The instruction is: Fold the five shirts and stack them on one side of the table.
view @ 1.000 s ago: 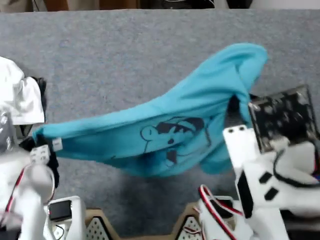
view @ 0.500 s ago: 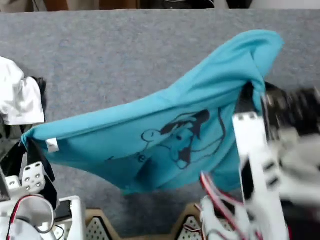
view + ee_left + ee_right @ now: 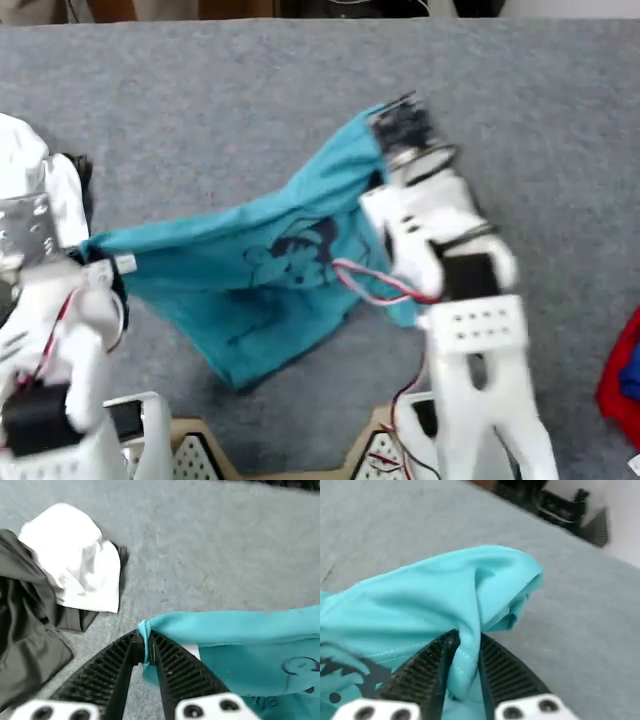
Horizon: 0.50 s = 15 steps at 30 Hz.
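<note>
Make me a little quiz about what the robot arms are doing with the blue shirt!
1. True or false: the left arm's fingers and the right arm's fingers are both shut on the turquoise cotton shirt with a dark cartoon print.
2. What colour is the crumpled shirt lying partly on the crumpled black cloth? A white, B yellow, C green.
3. Fill in the missing word: the table's felt-like cover is ____.

Key: 1 true; 2 A; 3 grey.
</note>
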Each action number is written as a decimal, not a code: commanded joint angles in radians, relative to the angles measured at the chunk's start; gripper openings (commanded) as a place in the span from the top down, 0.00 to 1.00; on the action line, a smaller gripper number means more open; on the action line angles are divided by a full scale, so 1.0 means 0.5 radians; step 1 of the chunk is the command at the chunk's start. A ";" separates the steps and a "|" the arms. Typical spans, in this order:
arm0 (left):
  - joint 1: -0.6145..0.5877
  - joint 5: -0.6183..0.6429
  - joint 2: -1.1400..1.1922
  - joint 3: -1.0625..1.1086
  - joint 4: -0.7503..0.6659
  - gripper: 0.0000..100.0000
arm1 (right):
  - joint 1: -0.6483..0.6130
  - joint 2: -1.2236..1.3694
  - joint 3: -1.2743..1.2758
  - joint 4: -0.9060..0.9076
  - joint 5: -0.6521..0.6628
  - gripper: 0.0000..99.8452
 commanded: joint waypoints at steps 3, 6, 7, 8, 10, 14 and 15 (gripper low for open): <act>-0.015 -0.120 0.011 0.528 -0.491 0.98 | -0.094 0.226 0.597 -1.138 0.003 0.99; -0.015 -0.126 0.014 0.697 -0.684 0.98 | -0.094 0.462 0.720 -1.587 0.000 0.99; -0.015 -0.120 0.017 0.733 -0.715 0.98 | -0.094 0.542 0.713 -1.633 -0.021 0.99; -0.012 -0.120 0.017 0.752 -0.721 0.98 | -0.094 0.612 0.683 -1.636 -0.071 0.99; -0.012 -0.117 0.035 0.770 -0.715 0.98 | -0.100 0.753 0.603 -1.608 -0.199 0.99; -0.025 -0.061 0.244 0.715 -0.712 0.98 | -0.106 0.941 0.327 -1.178 -0.439 0.90; -0.025 -0.018 0.330 0.672 -0.712 0.98 | -0.103 0.965 0.232 -0.991 -0.476 0.88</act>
